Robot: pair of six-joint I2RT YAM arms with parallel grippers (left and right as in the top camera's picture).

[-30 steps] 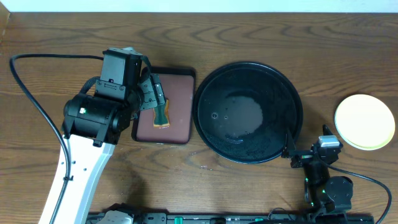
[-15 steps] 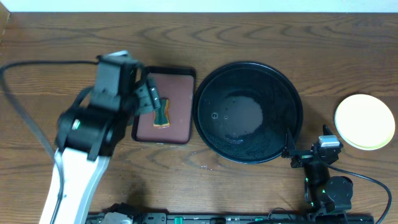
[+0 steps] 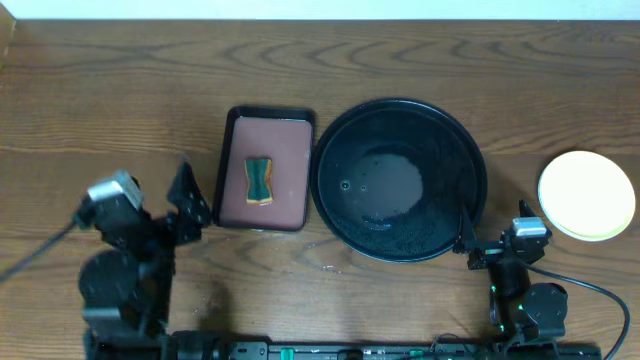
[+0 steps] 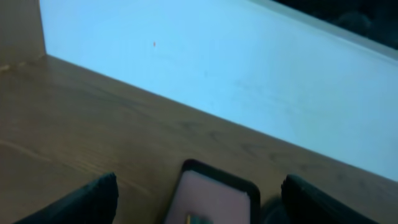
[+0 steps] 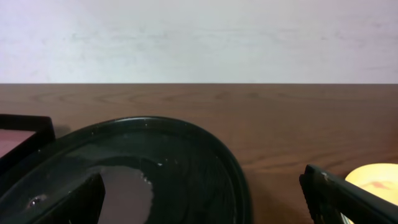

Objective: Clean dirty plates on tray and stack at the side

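Note:
The black round tray (image 3: 400, 115) sits mid-table with no plates on it; its middle looks wet. It also shows in the right wrist view (image 5: 186, 162). A pale yellow plate (image 3: 586, 196) lies on the table to the tray's right, and its edge shows in the right wrist view (image 5: 376, 180). No blue-green plate is visible. My left gripper (image 3: 188, 200) (image 4: 199, 193) is open and empty, high at the left front. My right gripper (image 3: 490, 238) (image 5: 202, 193) is open and empty, at the tray's front right rim.
A rectangular reddish-brown tray (image 3: 290, 160) with a dark rim lies just left of the black tray, and a green-and-yellow sponge (image 3: 260, 180) rests on it. Its far end shows in the left wrist view (image 4: 217, 186). A pale wall runs along the table's back edge.
My left gripper was open over the reddish-brown tray. The sponge lies on that tray, and the left arm has pulled back to the front left. The right arm is still.

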